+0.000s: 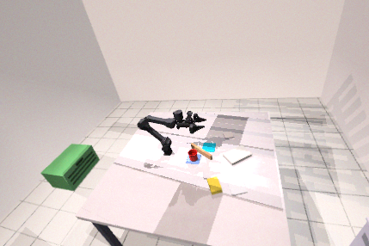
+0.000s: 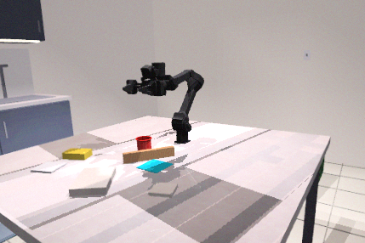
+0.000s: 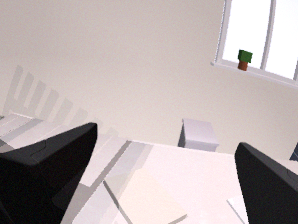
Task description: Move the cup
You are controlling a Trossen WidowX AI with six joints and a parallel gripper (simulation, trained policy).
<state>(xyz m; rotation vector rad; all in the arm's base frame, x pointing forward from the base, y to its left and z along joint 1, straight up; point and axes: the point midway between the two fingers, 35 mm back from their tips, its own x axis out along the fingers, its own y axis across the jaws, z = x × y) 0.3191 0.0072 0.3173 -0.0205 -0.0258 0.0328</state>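
A: Position of the red cup [image 1: 193, 155] [image 2: 144, 143]?
B: Upright on the blue pad [image 1: 193, 162], on the surface [image 1: 143, 189] [image 2: 243, 146].
A: Obstructions?
B: Wooden bar [image 1: 201, 151] [image 2: 149, 154] between cup and cyan pad [image 1: 209, 147] [image 2: 155, 166]. Yellow block [image 1: 214, 185] [image 2: 77, 154] well apart.
A: End effector [image 1: 204, 123] [image 2: 128, 87] [image 3: 169, 141]?
B: Raised above the surface, fingers apart, nothing held. Marbles: cannot tell.

A wooden bar [image 1: 201, 151] [image 2: 149, 155] stands between the cyan pad [image 1: 209, 147] [image 2: 155, 166] and red cup [image 1: 193, 156] [image 2: 144, 143].
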